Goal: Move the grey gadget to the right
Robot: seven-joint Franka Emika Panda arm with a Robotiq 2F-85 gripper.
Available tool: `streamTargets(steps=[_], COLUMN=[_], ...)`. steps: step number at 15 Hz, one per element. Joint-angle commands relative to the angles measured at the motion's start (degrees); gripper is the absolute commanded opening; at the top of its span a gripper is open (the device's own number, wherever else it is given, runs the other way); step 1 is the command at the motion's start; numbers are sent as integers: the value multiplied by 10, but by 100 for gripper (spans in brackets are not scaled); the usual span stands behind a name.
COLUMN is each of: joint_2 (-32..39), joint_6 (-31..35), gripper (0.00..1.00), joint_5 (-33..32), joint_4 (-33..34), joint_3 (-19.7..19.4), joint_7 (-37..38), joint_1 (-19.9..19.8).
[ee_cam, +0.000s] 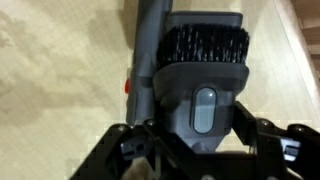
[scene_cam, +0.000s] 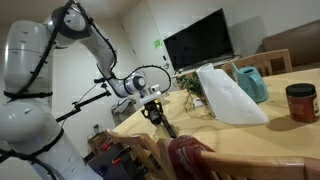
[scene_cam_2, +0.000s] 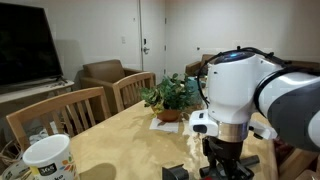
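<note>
Over the table [ee_cam: 60, 60], your gripper [ee_cam: 200, 145] straddles the grey gadget [ee_cam: 205, 95] at its brush end, jaws part-open and any grip on it unclear, so a loose off-centre hold could let the long handle swing or drop when you go right.

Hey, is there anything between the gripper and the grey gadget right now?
Nothing visible stands between them. In the wrist view the grey gadget sits directly between the fingers of the gripper, with only the wooden table behind it. Whether the fingers touch it cannot be told.
</note>
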Motion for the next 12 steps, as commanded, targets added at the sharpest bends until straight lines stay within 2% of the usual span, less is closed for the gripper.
streamTargets(steps=[1,12], joint_2=[3,10], joint_6=[-18,-20], gripper=[43,43], joint_5=[11,13], joint_4=[12,20], joint_3=[3,4], joint_7=[-2,-4], joint_1=[-2,-5])
